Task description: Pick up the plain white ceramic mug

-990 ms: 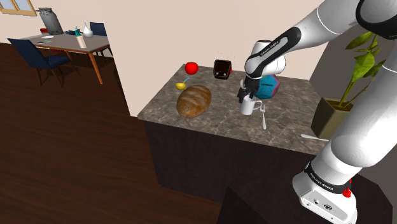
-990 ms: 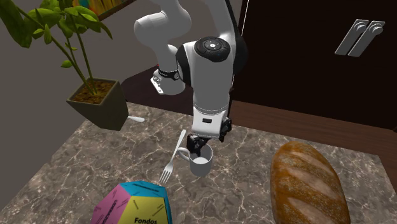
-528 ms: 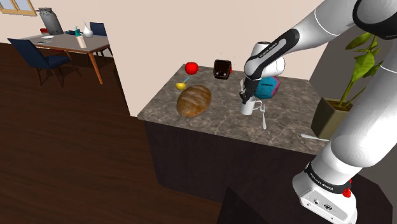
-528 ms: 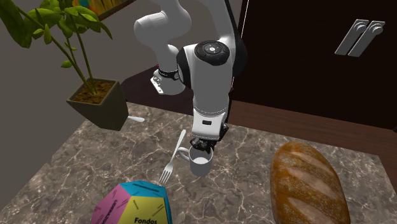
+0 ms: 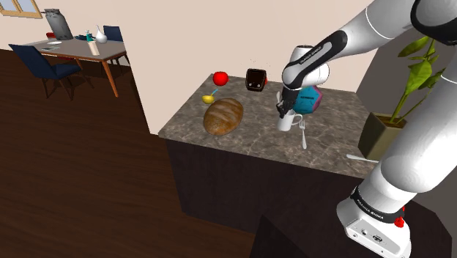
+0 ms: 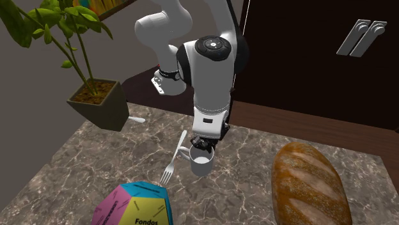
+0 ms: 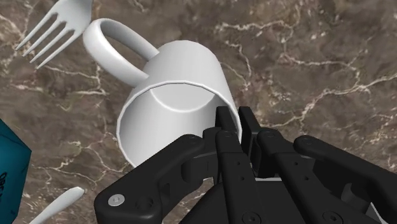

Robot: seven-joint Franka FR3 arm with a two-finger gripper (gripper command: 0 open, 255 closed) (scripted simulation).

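Note:
A plain white mug (image 7: 172, 95) stands on the dark marbled counter (image 5: 242, 139), handle pointing toward the fork (image 7: 54, 28). My black gripper (image 7: 235, 130) comes down from above and is shut on the mug's rim, one finger inside and one outside the wall. In the shoulder view the gripper (image 5: 282, 111) sits right over the mug (image 5: 285, 123). In the second exterior view the mug (image 6: 201, 165) hangs under the gripper (image 6: 201, 146), its base close to the counter; I cannot tell whether it touches.
A bread loaf (image 5: 223, 116) lies toward the shoulder view's left of the mug. A multicoloured polyhedron (image 5: 309, 99) sits just behind it, and a fork (image 5: 302, 135) lies beside the handle. A red apple (image 5: 220, 78), a black appliance (image 5: 255, 79) and a potted plant (image 5: 399, 110) ring the counter.
The fingers, apart a second ago, have closed on the mug's wall. The hand and mug have barely shifted since.

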